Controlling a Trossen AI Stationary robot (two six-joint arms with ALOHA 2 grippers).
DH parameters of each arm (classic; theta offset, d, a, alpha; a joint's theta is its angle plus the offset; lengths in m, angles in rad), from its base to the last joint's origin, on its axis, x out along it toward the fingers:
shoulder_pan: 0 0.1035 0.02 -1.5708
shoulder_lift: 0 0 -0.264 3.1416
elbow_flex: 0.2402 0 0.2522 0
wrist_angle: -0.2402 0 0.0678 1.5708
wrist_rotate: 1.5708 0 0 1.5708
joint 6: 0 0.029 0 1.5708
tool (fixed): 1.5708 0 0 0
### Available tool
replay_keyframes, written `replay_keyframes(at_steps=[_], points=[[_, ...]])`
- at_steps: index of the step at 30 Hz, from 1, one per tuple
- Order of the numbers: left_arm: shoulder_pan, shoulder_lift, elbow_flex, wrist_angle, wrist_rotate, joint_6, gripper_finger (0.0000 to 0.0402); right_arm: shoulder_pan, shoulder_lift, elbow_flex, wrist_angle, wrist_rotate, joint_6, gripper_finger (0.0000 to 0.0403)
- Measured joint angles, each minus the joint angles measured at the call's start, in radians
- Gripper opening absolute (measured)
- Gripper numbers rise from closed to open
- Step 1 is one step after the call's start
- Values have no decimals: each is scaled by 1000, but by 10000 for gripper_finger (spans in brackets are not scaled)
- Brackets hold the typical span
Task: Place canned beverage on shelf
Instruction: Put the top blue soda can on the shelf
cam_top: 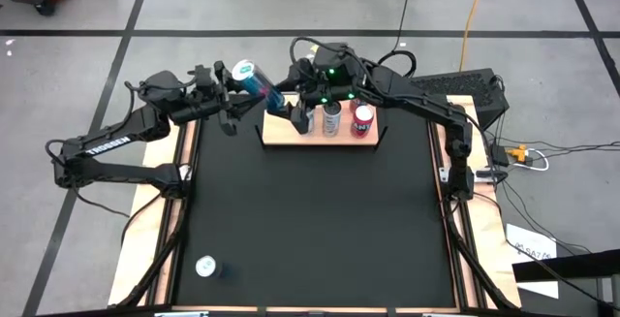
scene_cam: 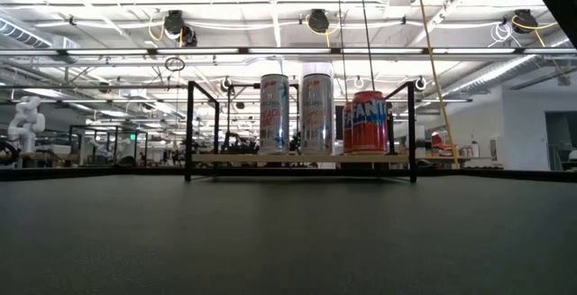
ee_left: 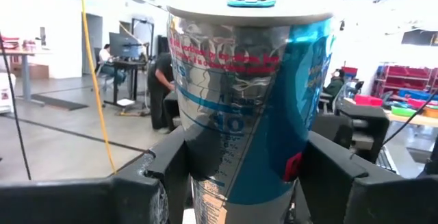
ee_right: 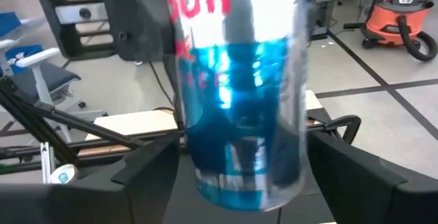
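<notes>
A slim blue-and-silver can (cam_top: 260,84) with a teal tab is held tilted in the air, left of the shelf's left end. Its top points far-left. My left gripper (cam_top: 235,92) is shut on it, and so is my right gripper (cam_top: 289,111), lower down. The shelf (cam_top: 276,135) is a light-wood board with black rails at the table's far middle. It carries two tall slim cans (scene_cam: 273,113) (scene_cam: 316,113) and two red cans, one behind the other, standing upright. The low view shows neither gripper nor the held can. My left gripper pinches the can's two sides (ee_left: 205,183) between its fingers (ee_left: 157,183), which lie across the can below its top. It comes from the table's left. The can is clear of table and shelf. My right gripper has its fingers (ee_right: 147,172) against both sides of the can's blue lower part (ee_right: 205,162), across it. It comes from the right. The can's bottom rim shows just past the fingers.
Another can (cam_top: 205,267) lies on the black mat (cam_top: 310,220) near the front left corner. The shelf's left part (scene_cam: 230,158) is bare beside the four cans. Cables and a black box (cam_top: 484,94) sit at the far right.
</notes>
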Motion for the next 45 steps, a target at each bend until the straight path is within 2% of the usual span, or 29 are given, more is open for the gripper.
replay_keyframes(at_steps=[7,12,18,23,28,35,40,45], points=[[-24,15,1,8,17,0,206,5,12,0,-1,-53,-19,272],[-47,37,1,0,28,1,206,14,20,0,-9,-54,-15,258],[-47,39,1,-1,30,-1,209,18,20,0,-29,-39,-18,214],[-48,39,1,-9,31,-3,240,19,19,2,-69,-7,-24,213],[-43,20,0,-18,-39,0,297,15,19,0,-174,25,-64,214],[-44,19,2,-45,-28,2,362,15,19,0,-218,85,-121,215],[-44,19,2,-65,-43,-2,370,15,19,0,-220,86,-128,216],[-42,19,2,-63,-65,-19,341,15,19,0,-221,84,-131,216]])
